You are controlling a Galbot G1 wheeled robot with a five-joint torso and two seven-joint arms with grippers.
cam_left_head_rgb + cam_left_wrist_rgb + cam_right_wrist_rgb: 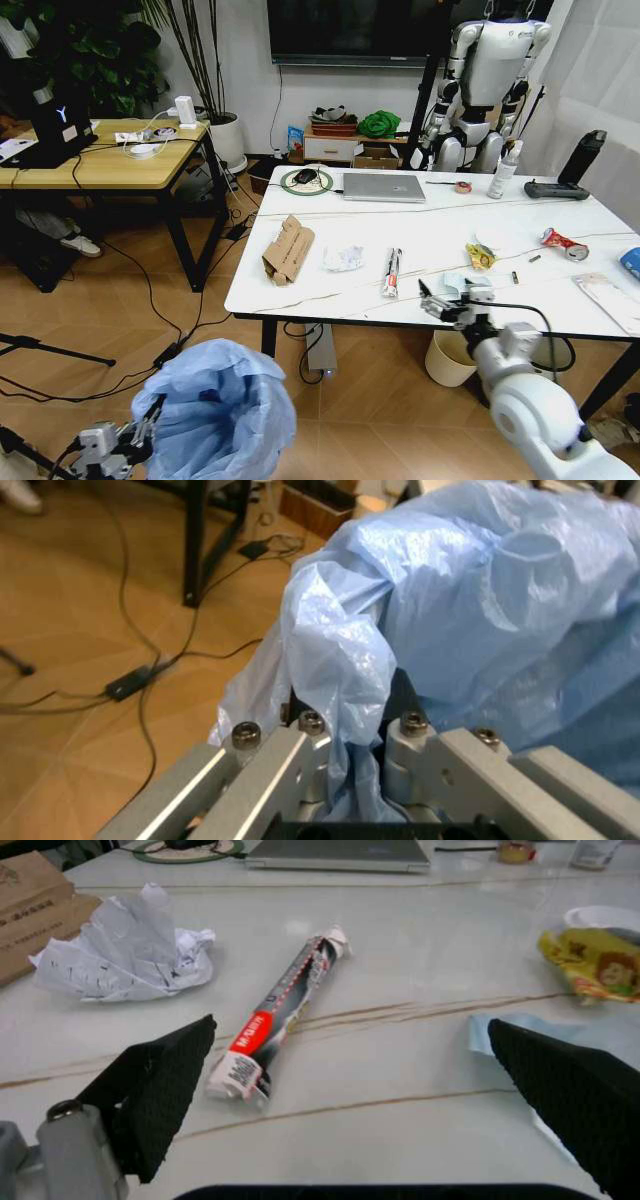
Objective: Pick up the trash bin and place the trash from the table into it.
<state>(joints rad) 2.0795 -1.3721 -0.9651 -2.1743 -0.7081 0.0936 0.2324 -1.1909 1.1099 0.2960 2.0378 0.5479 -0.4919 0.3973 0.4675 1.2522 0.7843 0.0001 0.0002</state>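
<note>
Over the table (330, 285), open right claw (350, 1087); left claw (350, 776) clamping trash bin's bag.

The puffy light-blue plastic bag (222, 410) hides its bin; a blue object (631, 262) is cut off at the right edge.

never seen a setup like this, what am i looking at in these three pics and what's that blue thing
A wheeled robot with two arms, seen by three cameras. The head camera looks down on a white table strewn with litter: torn cardboard, crumpled paper, a long wrapper and a crushed red can. The left wrist camera shows the left gripper pinching the blue bag lining a trash bin, held low beside the table. The right wrist camera shows the right gripper, open, hanging to the right of the wrapper.
</note>
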